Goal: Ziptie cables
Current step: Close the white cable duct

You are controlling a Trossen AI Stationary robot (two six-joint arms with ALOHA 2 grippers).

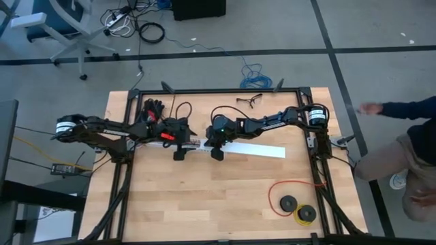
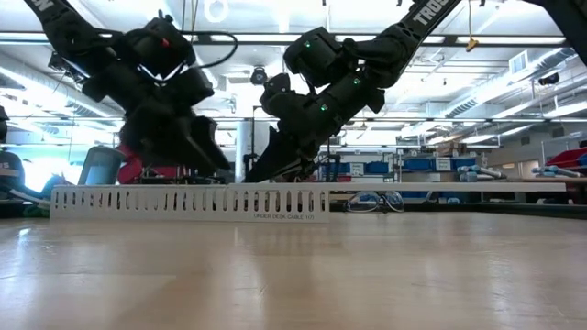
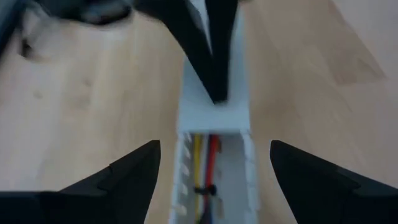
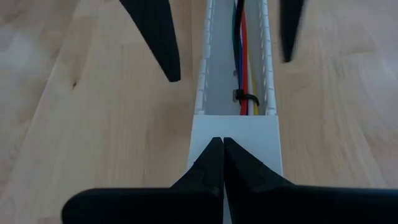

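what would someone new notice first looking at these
Both grippers meet at mid-table over the white slotted channel: the right gripper is shut, tips pressing on its cover, and the left gripper is open astride it. Inside the channel lie the cables, bound by a dark tie.

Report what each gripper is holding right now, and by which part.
Nothing is held. The left gripper is open astride the white channel with the cables. The right gripper is shut, tips on the channel's cover.
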